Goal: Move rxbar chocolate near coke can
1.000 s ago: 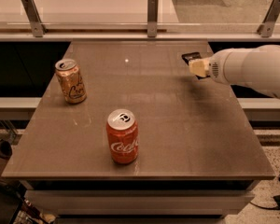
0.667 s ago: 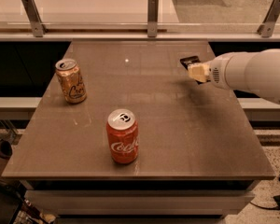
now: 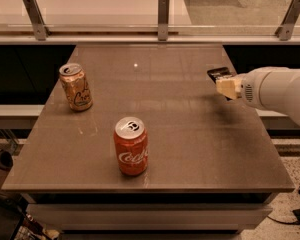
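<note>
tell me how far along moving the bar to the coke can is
Done: the bar looks picked up, at the tip of the pincer above the right side of the table. In hand: the carry, barely begun, with the bar far from the coke can near the front edge. Left: bring it across and set it down beside that can.

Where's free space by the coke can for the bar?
Bare table right of the coke can and between it and the tan can. Only busy spot: the right edge, where the gripper holds the rxbar chocolate.
</note>
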You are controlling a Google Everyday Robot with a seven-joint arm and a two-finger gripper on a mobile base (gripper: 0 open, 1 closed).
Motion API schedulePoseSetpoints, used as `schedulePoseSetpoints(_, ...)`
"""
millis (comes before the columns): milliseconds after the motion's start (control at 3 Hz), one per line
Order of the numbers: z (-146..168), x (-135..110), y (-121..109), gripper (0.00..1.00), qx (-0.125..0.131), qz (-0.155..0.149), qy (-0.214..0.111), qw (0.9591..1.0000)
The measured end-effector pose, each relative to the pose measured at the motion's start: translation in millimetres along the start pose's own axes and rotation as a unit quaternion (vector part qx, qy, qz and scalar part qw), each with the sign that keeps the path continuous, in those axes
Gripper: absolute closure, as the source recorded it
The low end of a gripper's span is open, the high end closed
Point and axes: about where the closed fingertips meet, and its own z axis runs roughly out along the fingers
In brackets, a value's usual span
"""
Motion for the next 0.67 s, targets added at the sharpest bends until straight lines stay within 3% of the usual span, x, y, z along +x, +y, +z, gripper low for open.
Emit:
schedulePoseSetpoints(333,-24.9,9.4,-9.3,1.00,0.022,0.005,0.003,0.9997)
schedulePoseSetpoints(667,-46.1,12.9,-1.0,1.00,0.025,0.000,0.006,0.9997)
